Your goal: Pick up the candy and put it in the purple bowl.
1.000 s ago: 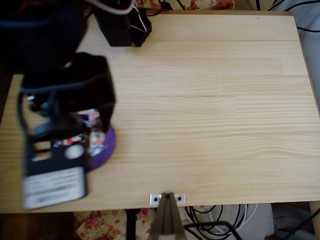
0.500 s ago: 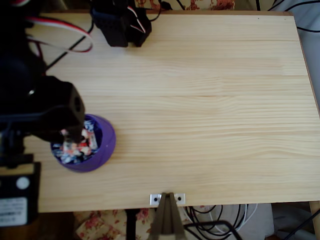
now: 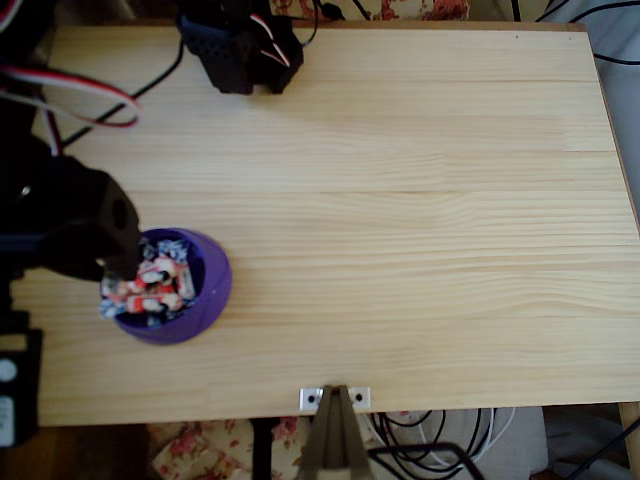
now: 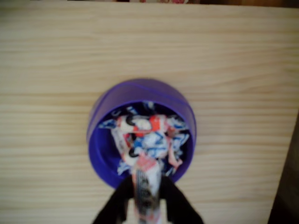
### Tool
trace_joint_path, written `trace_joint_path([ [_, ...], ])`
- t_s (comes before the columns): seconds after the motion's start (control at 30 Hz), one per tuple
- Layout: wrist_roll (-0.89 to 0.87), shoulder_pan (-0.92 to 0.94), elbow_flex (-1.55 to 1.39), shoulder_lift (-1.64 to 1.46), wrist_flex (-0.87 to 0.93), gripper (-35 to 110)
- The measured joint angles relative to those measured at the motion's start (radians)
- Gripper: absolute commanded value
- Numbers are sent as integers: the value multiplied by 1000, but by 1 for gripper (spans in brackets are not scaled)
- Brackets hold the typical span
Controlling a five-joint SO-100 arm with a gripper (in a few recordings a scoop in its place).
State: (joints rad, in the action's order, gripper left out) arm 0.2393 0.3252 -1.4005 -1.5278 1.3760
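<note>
- A round, glossy purple plastic bowl (image 3: 205, 285) is seen standing on a pale pine-board worktop (image 3: 420, 200), near its left edge in the overhead view, towards the front corner.
- A heap of white-wrapped sweets (image 4: 149, 133) with red-orange print is held inside the bowl.
- One candy (image 4: 145, 179) in the same white wrapper is gripped upright between the black fingers (image 4: 119, 200) of the gripper (image 4: 145, 198), closed on its sides.
- The candy is pictured at the bowl's near rim in the wrist view.
</note>
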Motion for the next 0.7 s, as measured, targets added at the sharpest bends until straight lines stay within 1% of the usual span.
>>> trace_joint_path([
  [0.13,15,2,0,2,17,10],
  [0.27,15,2,0,2,20,17],
  [0.63,15,-37,0,2,20,17],
  [0.7,28,-54,0,2,20,12],
])
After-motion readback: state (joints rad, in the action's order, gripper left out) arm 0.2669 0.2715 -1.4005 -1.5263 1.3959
